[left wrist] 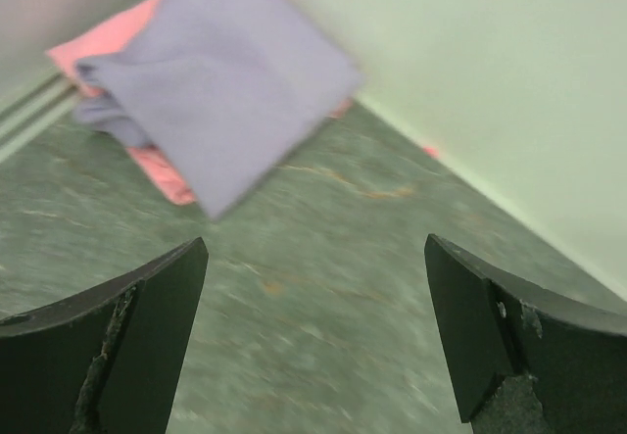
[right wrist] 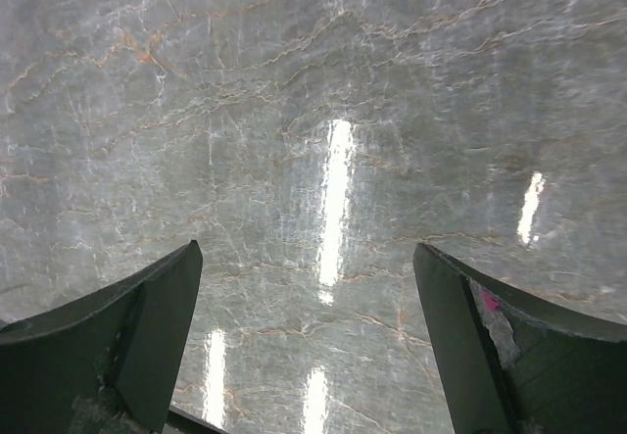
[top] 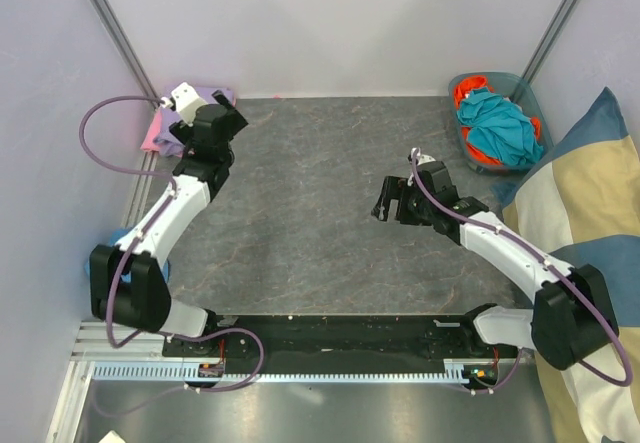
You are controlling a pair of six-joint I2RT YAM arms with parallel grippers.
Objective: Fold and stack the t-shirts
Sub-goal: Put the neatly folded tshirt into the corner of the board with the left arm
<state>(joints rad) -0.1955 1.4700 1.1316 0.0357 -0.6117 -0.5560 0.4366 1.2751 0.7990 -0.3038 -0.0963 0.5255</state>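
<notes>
Far left on the table [top: 320, 203], folded lavender t-shirt [left wrist: 220, 72] atop pink t-shirt [left wrist: 162, 174].

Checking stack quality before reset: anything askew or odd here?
Slightly. In the far left corner the folded lavender t-shirt sits skewed on the pink t-shirt, with pink edges showing on several sides. Both the left gripper and the right gripper are open and empty.

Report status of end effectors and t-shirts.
Left end effector open, empty. Right end effector open, empty. Folded lavender cloth t-shirt stacked on pink cloth t-shirt. Nothing blocking them.
</notes>
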